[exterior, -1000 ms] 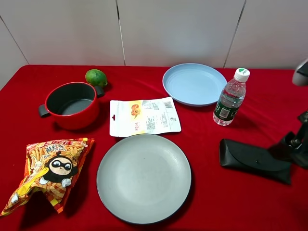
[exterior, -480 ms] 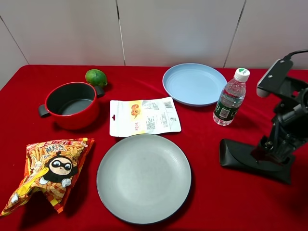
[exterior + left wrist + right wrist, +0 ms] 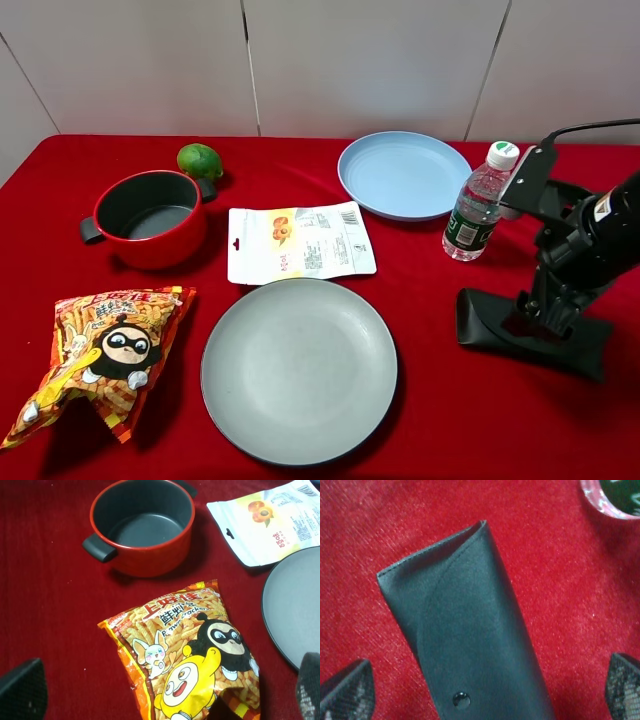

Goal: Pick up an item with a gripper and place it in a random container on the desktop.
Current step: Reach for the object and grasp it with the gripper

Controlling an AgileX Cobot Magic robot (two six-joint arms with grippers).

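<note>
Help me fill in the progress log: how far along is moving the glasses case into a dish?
Nothing is finished: the glasses case lies flat on the red cloth and the grey plate holds nothing. In hand: the right gripper is down over the case, its fingers spread either side, not closed on it. Left: grip, lift, carry to the plate, release.

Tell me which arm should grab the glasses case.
Right. The right claw is open astride the glasses case; the left claw is held back, facing the crisps bag, far away.
</note>
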